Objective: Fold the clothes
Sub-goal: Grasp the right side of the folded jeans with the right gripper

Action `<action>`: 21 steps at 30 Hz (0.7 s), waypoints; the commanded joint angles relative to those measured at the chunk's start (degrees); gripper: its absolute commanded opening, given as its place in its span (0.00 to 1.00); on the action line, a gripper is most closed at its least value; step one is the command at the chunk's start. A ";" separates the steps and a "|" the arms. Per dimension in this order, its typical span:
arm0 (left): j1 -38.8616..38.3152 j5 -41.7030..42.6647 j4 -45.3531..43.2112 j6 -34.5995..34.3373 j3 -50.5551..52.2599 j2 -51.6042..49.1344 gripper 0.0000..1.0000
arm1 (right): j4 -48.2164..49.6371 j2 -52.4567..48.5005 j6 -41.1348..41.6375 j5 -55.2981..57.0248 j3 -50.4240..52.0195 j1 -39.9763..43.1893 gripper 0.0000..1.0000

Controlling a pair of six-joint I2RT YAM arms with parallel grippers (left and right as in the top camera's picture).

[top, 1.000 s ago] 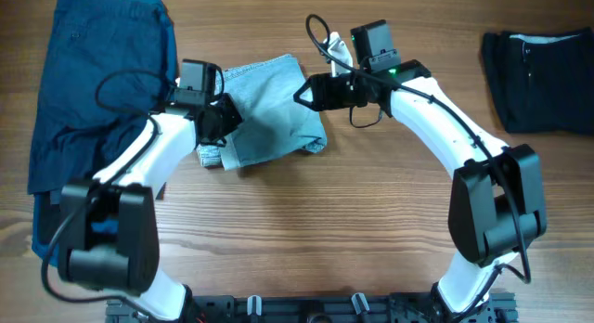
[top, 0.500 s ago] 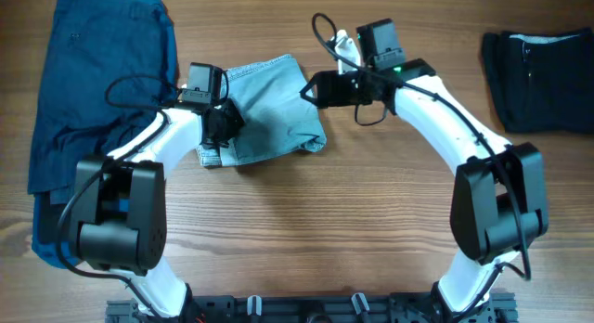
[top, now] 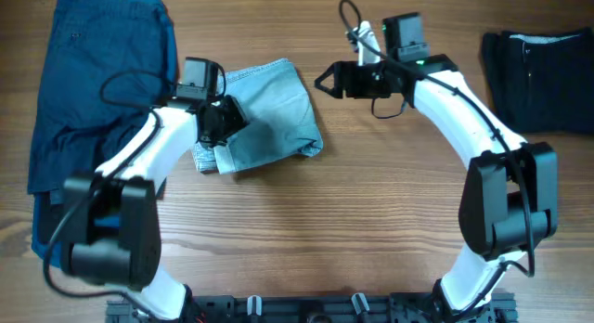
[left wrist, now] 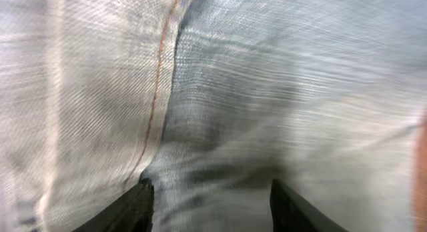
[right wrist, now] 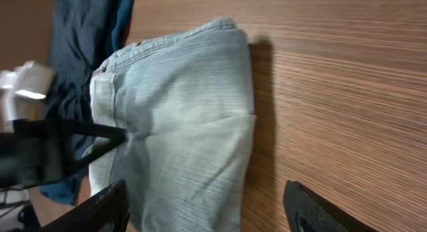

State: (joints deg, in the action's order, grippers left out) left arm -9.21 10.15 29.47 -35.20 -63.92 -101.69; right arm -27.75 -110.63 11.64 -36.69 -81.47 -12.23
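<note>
The pale denim shorts [top: 269, 114] lie folded into a compact bundle on the wooden table, left of centre. My left gripper [top: 229, 121] rests over the bundle's left part. In the left wrist view its jaws [left wrist: 210, 207] stand apart, with denim [left wrist: 267, 92] filling the frame beneath them; it is open. My right gripper [top: 324, 83] hovers just right of the bundle's upper right corner, clear of it and open. In the right wrist view the shorts [right wrist: 193, 125] lie ahead of its spread fingers [right wrist: 107, 205], and bare wood shows on the right.
A pile of dark blue garments [top: 93, 100] covers the table's far left, close beside my left arm. A dark navy folded garment [top: 538, 77] lies at the far right edge. The table's front half is bare wood [top: 306, 230].
My left gripper has opened and let go of the denim. My right gripper has drawn back to the right, off the shorts, and opened wider.
</note>
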 commanded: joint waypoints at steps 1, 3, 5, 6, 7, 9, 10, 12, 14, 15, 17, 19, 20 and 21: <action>1.36 -0.96 2.12 0.42 -0.02 7.02 0.56 | -0.57 -1.25 -1.22 -2.34 -0.17 0.96 0.75; 2.01 -0.98 2.99 0.44 -0.02 9.46 0.56 | -0.59 -1.25 -1.09 -2.43 -0.17 0.24 0.75; 3.02 -0.98 3.34 0.44 -0.02 11.98 0.56 | -0.59 -1.25 -0.92 -2.40 -0.17 -1.22 0.74; 3.80 -0.96 3.34 0.42 -0.02 13.44 0.56 | -0.63 -1.25 -0.87 -2.40 -0.17 -2.25 0.74; 4.98 -0.96 3.34 0.37 -0.02 15.32 0.56 | -0.74 -1.25 0.26 -2.21 -0.17 -3.69 0.73; 7.61 -0.94 3.37 0.20 -0.02 18.88 0.57 | -1.05 -1.25 3.08 -0.11 -0.17 -6.73 0.67; 8.81 -0.96 3.45 0.22 -0.02 20.39 0.61 | -1.22 -1.25 4.26 1.62 -0.17 -8.09 0.59; 11.37 -0.96 3.78 0.22 -0.02 22.99 0.66 | -1.55 -1.36 6.27 5.42 -0.17 -10.86 0.28; 14.05 -0.96 4.42 0.22 -0.02 24.98 0.68 | -2.62 -1.57 7.87 9.97 -0.17 -13.40 0.09; 15.13 -0.96 4.85 0.20 -0.02 25.55 0.68 | -3.58 -1.88 8.59 12.76 -0.15 -14.78 0.04; 16.52 -0.96 6.05 0.22 -0.02 25.94 0.68 | -4.72 -2.73 9.33 14.25 -0.11 -16.46 0.04; 17.20 -1.01 7.52 0.24 0.00 25.86 0.68 | -5.33 -4.31 9.38 14.23 0.55 -17.84 0.04; 17.29 -1.01 7.91 0.24 0.00 25.79 0.67 | -5.68 -4.85 9.38 14.23 0.76 -18.16 0.04; 17.27 -1.05 8.09 0.26 0.00 25.79 0.67 | -6.10 -5.73 9.53 14.21 1.07 -18.49 0.04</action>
State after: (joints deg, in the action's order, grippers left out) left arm 7.44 9.32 36.69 -35.24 -63.92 -75.92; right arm -32.77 -112.60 19.51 -26.17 -81.47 -29.71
